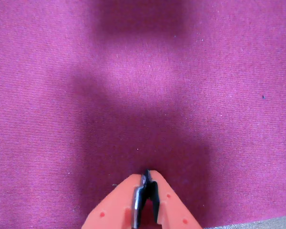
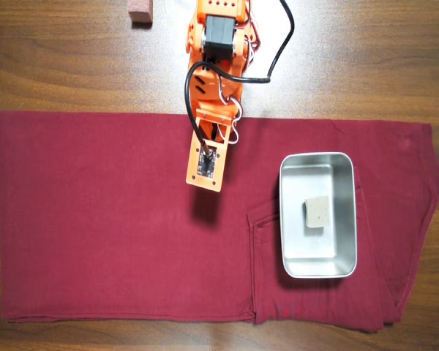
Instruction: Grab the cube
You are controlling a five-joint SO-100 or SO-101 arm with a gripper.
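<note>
Tool (image 1: 146,177) is sitting with its fingers pressed together, gripping nothing, hanging over bare red cloth (image 2: 95,219) near the middle of the overhead view. Risk, as I read it: going in while pinched shut would just be shoving the cube (image 2: 318,213) around, and the tray (image 2: 287,219) walls could be catching a finger. Cube is lying inside that metal tray at centre right of the overhead view, well apart from the tool and out of the wrist view.
</note>
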